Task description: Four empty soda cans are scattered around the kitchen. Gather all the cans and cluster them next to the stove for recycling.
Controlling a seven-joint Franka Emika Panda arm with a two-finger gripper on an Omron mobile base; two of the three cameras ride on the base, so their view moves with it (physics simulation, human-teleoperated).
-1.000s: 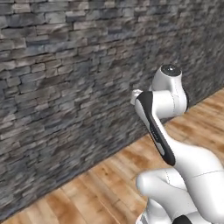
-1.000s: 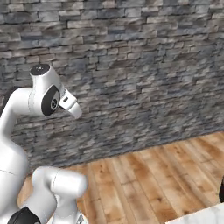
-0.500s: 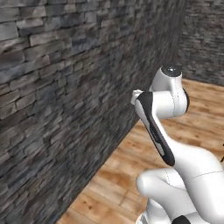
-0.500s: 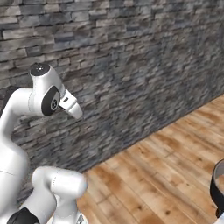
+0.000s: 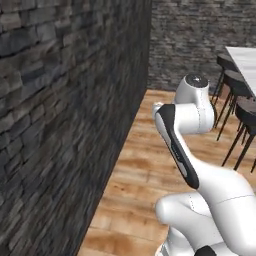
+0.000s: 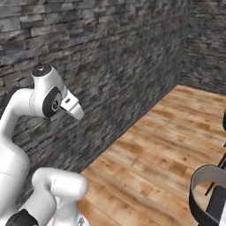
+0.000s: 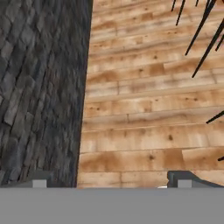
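The arm (image 5: pixel 197 150) rises from the lower right of the left base view, folded up on itself, with one dark band running down its forearm; in the right base view the same arm (image 6: pixel 31 132) climbs the left edge and bends at a round joint in the upper left. One grey stone wall (image 5: pixel 55 115) takes up the left half of the left base view and meets a second stone wall (image 5: pixel 190 40) at a corner in the upper middle. Wood plank floor (image 5: pixel 145 165) runs between them toward that corner.

In the upper right of the left base view, one white counter edge (image 5: pixel 245 57) shows, with three dark bar stools (image 5: pixel 240 110) lined up beneath it on thin black legs. In the lower right corner of the right base view, one dark curved stool back (image 6: pixel 205 194) shows.

In the hand view the gripper (image 7: pixel 109 183) sits at the bottom edge, its two fingertips (image 7: pixel 39 181) set far apart, the claw spread wide with nothing between them but bare floor (image 7: pixel 148 109). The stone wall (image 7: pixel 39 87) fills the left third of that view, and several thin black stool legs (image 7: pixel 199 39) cross the upper right corner.

No soda can and no stove can be made out in these views, so their place cannot be told from here; of the kitchen, the walls, floor, counter edge and stools are what appear.
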